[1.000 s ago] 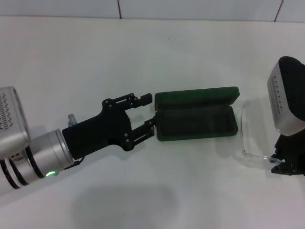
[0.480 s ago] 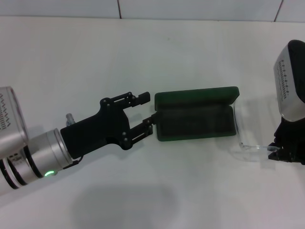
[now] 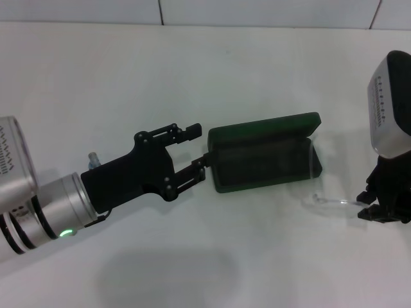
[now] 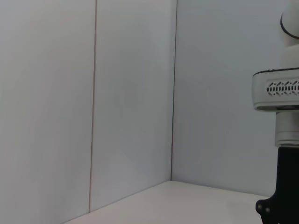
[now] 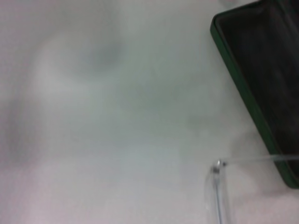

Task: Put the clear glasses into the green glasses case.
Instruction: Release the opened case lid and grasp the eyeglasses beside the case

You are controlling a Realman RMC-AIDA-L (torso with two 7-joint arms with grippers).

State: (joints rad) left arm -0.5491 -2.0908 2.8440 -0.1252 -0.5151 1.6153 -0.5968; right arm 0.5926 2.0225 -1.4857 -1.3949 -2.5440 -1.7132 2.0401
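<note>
— One green glasses case (image 3: 263,154), one pair of clear glasses (image 3: 316,186), two arms. How do they lie on the white bench (image 3: 205,70)?

— Case lies open, long axis across the bench, far end tilted slightly away. The glasses sit at its right end, lens against the case's end, one arm running out rightward.

— Left end effector (image 3: 199,149)?

— Reaching in low from the left, fingers spread, just beside the case's left end.

— Right end effector (image 3: 371,208)?

— Hanging down at the right edge, pinched onto the tip of that glasses arm.
</note>
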